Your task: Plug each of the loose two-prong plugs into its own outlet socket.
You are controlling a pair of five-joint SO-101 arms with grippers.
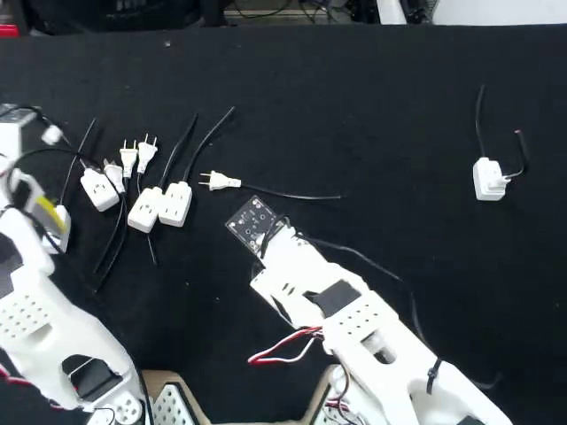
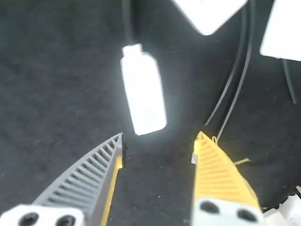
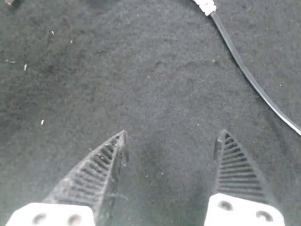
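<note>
Toward table [image 1: 372, 97] left edge: outlet sockets [image 1: 174, 204], plugs [image 1: 138, 155], crossing cords [image 1: 111, 239] crowded, gaps narrow; mid-table one loose plug [image 1: 220, 181] trailing cord [image 1: 292, 196]; beyond it open cloth to lone socket [image 1: 487, 179] near right edge.

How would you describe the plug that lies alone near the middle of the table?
On the black table, look just right of the group of white sockets at the left. One plug lies there alone, prongs toward the sockets, its cord running right. The other plugs sit together within the group.
</note>
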